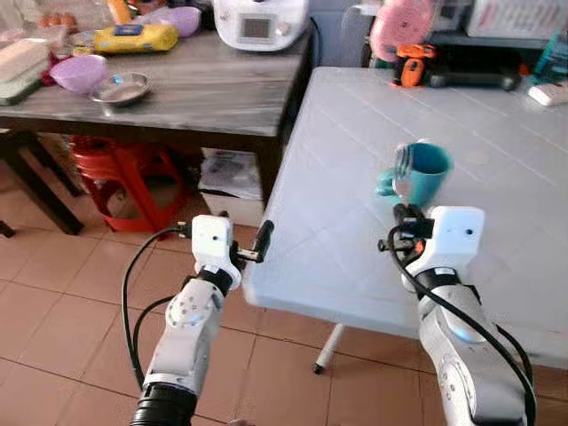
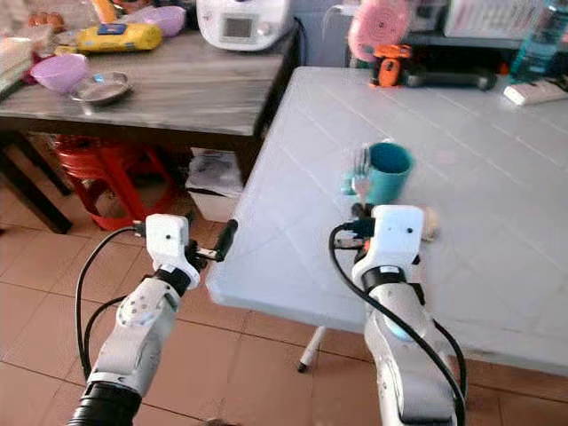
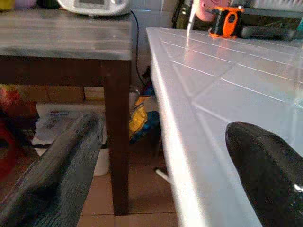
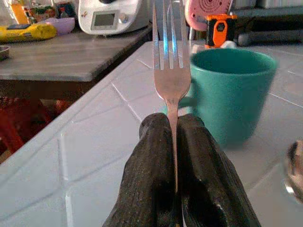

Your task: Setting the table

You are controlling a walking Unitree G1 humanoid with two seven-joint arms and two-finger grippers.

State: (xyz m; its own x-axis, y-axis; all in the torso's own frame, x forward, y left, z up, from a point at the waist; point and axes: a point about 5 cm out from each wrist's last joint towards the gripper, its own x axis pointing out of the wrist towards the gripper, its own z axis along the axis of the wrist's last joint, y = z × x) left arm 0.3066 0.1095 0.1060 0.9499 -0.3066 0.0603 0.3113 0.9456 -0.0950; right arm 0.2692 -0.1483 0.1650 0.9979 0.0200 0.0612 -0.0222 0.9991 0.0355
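White tiled bench (image 1: 497,177) beside a grey wooden bench (image 1: 204,89): the right gripper (image 1: 404,217), extended over the white surface, pinches a fork (image 4: 171,71) upright just before a teal mug (image 1: 422,173), while the left gripper (image 1: 257,244), fingers parted and empty, hovers at the bench's near corner.

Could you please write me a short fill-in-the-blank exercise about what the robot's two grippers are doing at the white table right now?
1. The right gripper is shut on a silver metal ____, tines pointing up.
2. Just beyond it on the white tiled table stands a ____-coloured ceramic mug.
3. The left gripper is ____, holding nothing, at the table's edge.
4. The purple plastic bowl sits on the grey ____ table.

Missing words: fork; teal; open; wooden
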